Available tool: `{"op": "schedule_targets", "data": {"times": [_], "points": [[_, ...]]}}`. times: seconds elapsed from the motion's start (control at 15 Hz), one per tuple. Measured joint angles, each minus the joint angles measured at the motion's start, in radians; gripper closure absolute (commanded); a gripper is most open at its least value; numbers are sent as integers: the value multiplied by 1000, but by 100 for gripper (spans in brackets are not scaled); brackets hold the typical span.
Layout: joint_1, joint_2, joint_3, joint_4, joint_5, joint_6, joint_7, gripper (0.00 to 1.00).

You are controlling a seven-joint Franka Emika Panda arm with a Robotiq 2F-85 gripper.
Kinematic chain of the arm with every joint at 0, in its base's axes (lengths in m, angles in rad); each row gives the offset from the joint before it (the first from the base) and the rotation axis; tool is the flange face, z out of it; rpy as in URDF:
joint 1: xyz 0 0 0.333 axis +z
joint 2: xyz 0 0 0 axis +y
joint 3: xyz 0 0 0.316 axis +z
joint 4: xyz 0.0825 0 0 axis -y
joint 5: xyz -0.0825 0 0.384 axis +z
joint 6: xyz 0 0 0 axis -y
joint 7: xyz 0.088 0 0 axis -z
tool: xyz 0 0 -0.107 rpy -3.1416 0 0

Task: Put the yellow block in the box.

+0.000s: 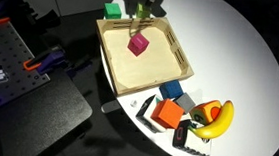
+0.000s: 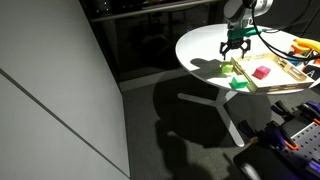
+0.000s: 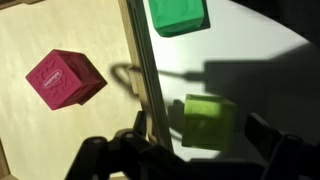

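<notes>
The yellow block (image 3: 210,122), a pale yellow-green cube, sits in shadow on the white table just outside the box rim; it also shows in an exterior view (image 2: 229,67). My gripper (image 3: 200,138) is open, with one finger on each side of the block and neither touching it. In both exterior views the gripper (image 1: 143,8) (image 2: 235,47) hangs over the table beside the box. The box (image 1: 182,53) (image 2: 284,74) is a shallow light wood tray, and its rim shows in the wrist view (image 3: 140,70).
A magenta cube (image 3: 65,78) (image 1: 137,45) lies inside the box. A darker green cube (image 3: 177,14) (image 1: 113,10) (image 2: 240,84) sits on the table outside the rim, near the yellow block. A banana (image 1: 220,116) and several coloured toys lie beyond the box's far end.
</notes>
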Motion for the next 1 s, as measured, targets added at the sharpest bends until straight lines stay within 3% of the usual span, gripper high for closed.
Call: {"op": "schedule_targets", "data": {"times": [1.0], "points": [[34,125,-19,94,-41,30,30,0]]}}
